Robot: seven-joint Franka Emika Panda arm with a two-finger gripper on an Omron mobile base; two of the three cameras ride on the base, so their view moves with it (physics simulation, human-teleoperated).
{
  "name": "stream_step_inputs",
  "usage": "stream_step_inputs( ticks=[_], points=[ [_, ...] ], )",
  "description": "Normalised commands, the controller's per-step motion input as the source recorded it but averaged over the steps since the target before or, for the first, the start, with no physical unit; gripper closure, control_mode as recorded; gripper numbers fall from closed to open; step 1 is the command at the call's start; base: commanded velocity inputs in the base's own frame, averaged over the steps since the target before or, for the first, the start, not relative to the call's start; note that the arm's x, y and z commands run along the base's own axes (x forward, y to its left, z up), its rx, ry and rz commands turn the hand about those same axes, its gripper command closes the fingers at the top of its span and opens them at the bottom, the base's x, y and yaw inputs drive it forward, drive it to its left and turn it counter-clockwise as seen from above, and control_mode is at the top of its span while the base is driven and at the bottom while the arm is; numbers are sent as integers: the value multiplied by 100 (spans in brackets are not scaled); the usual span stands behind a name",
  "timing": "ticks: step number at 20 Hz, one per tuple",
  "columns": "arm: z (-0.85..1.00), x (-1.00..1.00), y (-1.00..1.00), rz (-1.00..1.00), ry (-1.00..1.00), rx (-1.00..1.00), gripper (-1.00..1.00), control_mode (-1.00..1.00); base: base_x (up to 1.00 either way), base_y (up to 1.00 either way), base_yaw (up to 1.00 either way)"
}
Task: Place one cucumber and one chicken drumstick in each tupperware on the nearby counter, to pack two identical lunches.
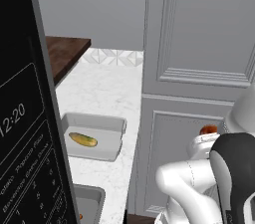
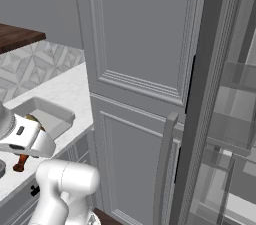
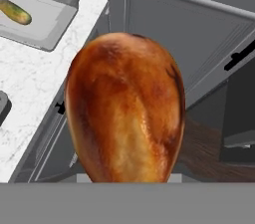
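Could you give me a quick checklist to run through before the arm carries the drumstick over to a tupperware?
1. Chicken drumstick in hand: ok, it sits close before the hand camera.
2. Finger contact on it: cannot tell, the drumstick hides the fingertips.
3. Far tupperware holds a cucumber and no drumstick: ok.
4. Near tupperware contents: cannot tell, the microwave blocks most of it.
5. Hand over the counter: not ok, the hand view looks down past the counter edge at cabinet fronts.
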Motion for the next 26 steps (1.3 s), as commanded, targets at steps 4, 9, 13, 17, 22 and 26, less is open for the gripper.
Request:
stream_step_inputs(
  ticks=[4, 9, 13, 17, 22, 26],
  points=[
    [0, 6, 8, 4, 0, 0, 100, -100, 3, 22, 6],
    [0, 37, 49, 10, -5, 0, 100, -100, 0, 0, 0],
    [-12, 72, 89, 19, -3, 0, 100, -100, 0, 0, 0],
    [-36, 99, 79, 25, -3, 0, 100, -100, 0, 0, 0],
    [-62, 91, 42, 5, 0, 0, 100, -100, 0, 0, 0],
    [-49, 96, 35, 0, 7, 0, 100, -100, 0, 0, 0]
  ],
)
